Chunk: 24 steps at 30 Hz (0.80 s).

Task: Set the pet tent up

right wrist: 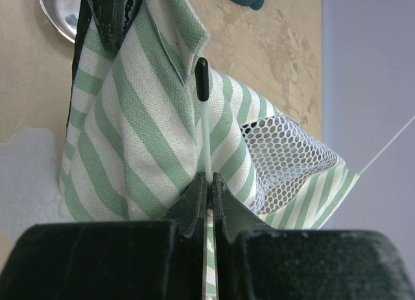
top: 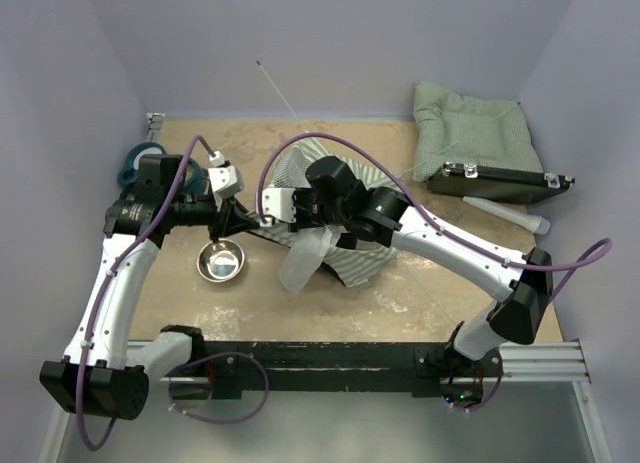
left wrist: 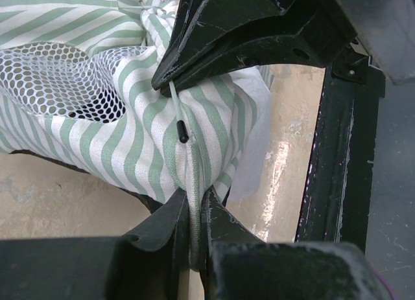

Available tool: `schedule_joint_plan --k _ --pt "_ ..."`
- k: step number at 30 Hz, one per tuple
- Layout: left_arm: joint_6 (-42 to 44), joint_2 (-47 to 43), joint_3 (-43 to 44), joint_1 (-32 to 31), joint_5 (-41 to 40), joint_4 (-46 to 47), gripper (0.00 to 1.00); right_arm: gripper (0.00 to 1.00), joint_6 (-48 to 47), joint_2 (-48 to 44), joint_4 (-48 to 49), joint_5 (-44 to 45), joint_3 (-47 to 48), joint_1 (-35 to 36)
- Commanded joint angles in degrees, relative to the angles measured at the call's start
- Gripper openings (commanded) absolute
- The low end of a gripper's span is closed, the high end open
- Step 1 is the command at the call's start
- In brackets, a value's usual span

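**A:** Top view first. The pet tent (top: pixel 362 265) lies bunched in the middle of the surface (top: pixel 380 313), just right of the steel bowl (top: pixel 221 261). The left hand (top: pixel 250 223) and the right hand (top: pixel 282 209) meet over its left edge.

**B:** And the left wrist view?

**A:** The left hand (left wrist: pixel 193 216) is pressed together on a striped fold, probably the sleeve. The right hand (left wrist: pixel 170 80) comes in opposite, and the pole (left wrist: pixel 178 115) pokes out with its black tip against the cloth.

**B:** Right wrist?

**A:** The right hand (right wrist: pixel 211 183) is pinching that thin pole (right wrist: pixel 205 131). The tip sits beside the fold's edge, not visibly inside.

**B:** What could go wrong?

**A:** If the tip snags, the pole could slide or twist in the pinch. A hard push might drag the fold out of the left hand. If it misses the opening, it skates down the outside.
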Motion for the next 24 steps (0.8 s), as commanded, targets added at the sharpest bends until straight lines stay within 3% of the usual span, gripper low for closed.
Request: schedule_joint_plan --k 1,24 --pt "0.1 -0.1 1.3 0.6 1.9 2.1 0.00 0.00 1.1 -0.2 -2.7 1.0 1.6 -0.9" --pt "-0.9 1.5 0.7 0.6 2.7 2.8 0.00 0.00 3.2 -1.9 -2.1 0.3 1.3 -0.8"
